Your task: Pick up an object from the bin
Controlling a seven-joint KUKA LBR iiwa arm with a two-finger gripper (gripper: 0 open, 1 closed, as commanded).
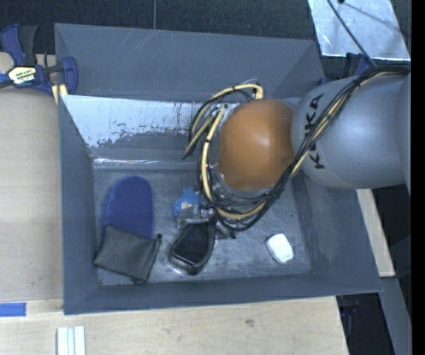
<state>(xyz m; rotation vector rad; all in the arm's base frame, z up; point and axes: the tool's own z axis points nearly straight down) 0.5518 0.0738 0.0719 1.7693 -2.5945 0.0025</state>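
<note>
My gripper (208, 217) reaches down in the middle of the bin, mostly hidden under the arm's orange cover. Its lower end sits right above the top edge of a glossy black oval thing (192, 248) lying near the bin's front wall. A small blue and silver thing (186, 203) lies just left of the gripper, close to touching it. Whether anything is gripped is hidden.
A blue oval pad (129, 204) lies at the left, with a dark grey square pouch (127, 254) overlapping its lower end. A small white rounded piece (279, 248) lies at the front right. The arm and its cables cover the bin's back right.
</note>
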